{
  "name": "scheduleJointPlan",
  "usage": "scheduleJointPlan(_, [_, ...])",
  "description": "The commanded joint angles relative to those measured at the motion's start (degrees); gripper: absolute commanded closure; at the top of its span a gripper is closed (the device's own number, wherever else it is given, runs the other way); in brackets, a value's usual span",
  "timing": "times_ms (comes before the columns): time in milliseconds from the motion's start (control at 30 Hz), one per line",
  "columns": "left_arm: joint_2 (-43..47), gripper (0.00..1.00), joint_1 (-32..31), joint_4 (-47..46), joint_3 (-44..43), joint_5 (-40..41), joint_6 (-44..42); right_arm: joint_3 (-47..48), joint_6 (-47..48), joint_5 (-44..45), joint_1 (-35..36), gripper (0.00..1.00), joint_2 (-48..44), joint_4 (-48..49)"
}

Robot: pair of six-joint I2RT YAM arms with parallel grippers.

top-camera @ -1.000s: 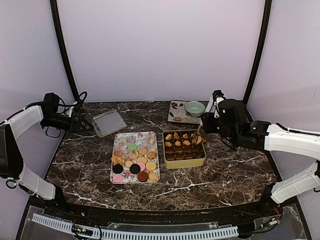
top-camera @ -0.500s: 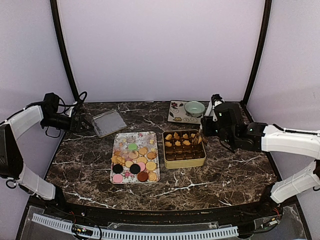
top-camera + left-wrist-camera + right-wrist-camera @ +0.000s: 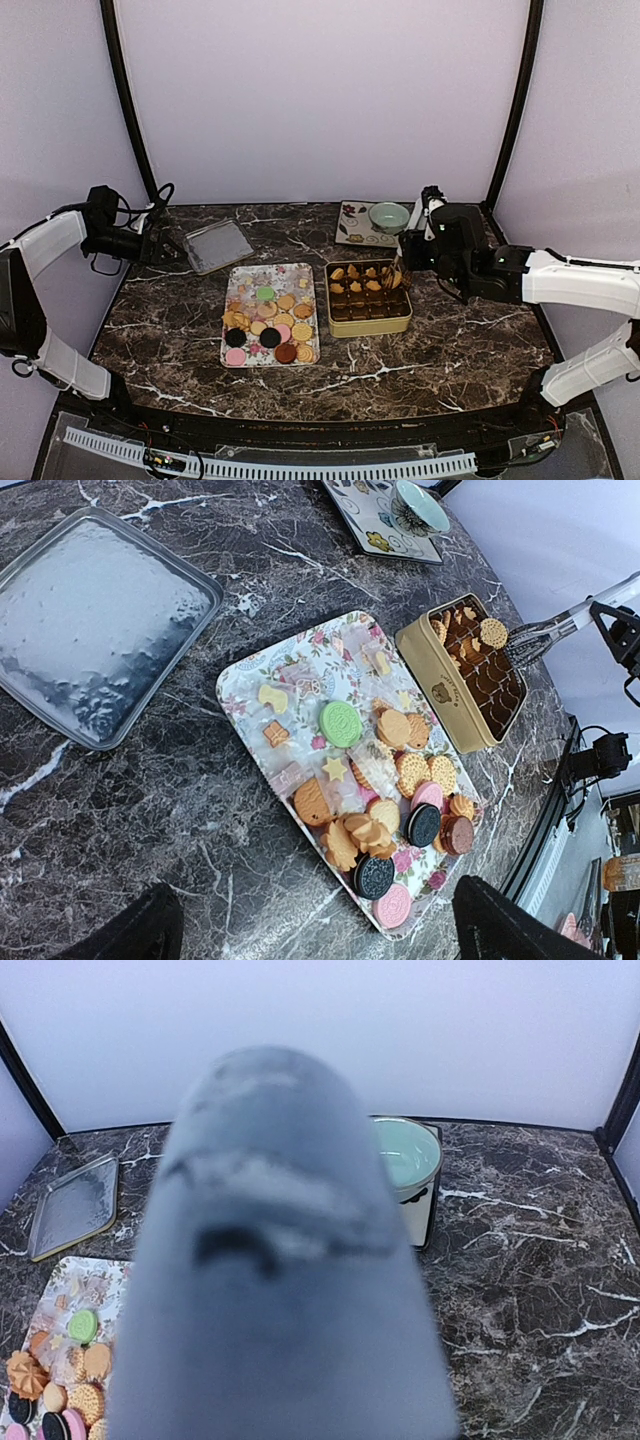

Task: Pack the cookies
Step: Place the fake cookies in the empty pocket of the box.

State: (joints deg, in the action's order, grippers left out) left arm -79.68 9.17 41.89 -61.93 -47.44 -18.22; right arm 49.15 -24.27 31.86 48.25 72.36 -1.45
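Gold tin (image 3: 440,695) holds a few of the cookies (image 3: 410,770), but most lie on the flowery tray (image 3: 300,670) just beside it. Your right gripper (image 3: 408,252) is clamped on metal tongs (image 3: 540,638), which reach for one round biscuit (image 3: 492,632) in the tin (the right wrist view is blocked by a grey blur). Your left gripper (image 3: 320,930) hangs wide apart and empty, off at the table's (image 3: 450,340) left.

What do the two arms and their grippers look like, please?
Both arms look alike: the left arm and right arm have smooth white shells on their long links and bulky black housings at joints and wrists. Black cables loop beside the left gripper, whose fingers are dark. No markings show.
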Motion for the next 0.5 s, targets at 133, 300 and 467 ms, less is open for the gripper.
scheduleJointPlan(133, [1.72, 0.04, 0.26, 0.83, 0.06, -0.96, -0.48, 1.91, 0.52, -0.33, -0.45, 0.56, 0.45, 4.45])
scheduleJointPlan(300, [1.87, 0.04, 0.26, 0.87, 0.14, -0.91, -0.51, 2.91, 0.72, 0.51, -0.52, 0.57, 1.14, 4.40])
scheduleJointPlan(467, [1.72, 0.04, 0.26, 0.74, 0.36, -1.00, -0.50, 4.21, 0.54, 1.92, -0.46, 0.63, 2.39, 4.78])
